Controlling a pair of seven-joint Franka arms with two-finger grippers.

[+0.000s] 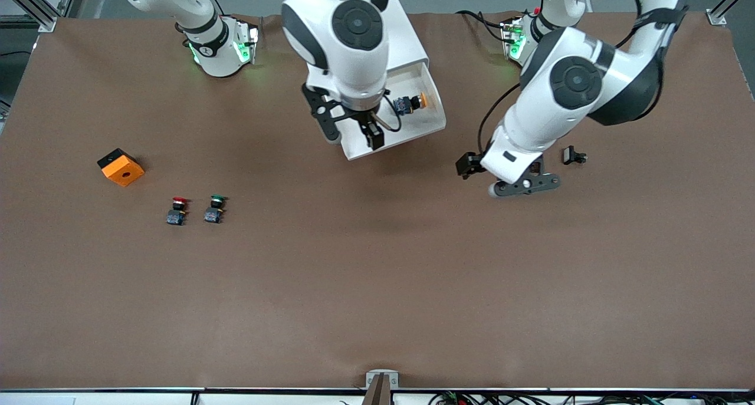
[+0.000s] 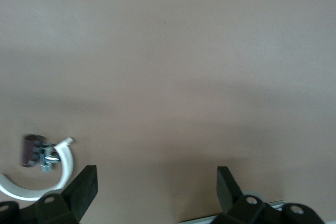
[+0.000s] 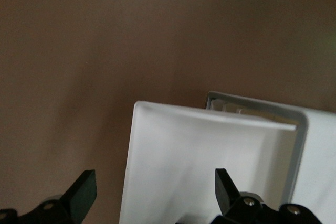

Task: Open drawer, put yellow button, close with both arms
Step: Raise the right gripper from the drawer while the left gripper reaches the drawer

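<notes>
Your right claw (image 1: 357,132) is hanging spread and empty over the open drawer's (image 1: 433,121) front corner. Your left claw (image 1: 522,184), also spread, is hovering over bare brown tabletop (image 1: 377,275). The yellow button (image 1: 413,103) is lying in the smooth white drawer, showing only from the front.

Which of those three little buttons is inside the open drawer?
The yellow button lies in the open drawer, under the right claw. The red button and green button sit side by side on the table.
</notes>
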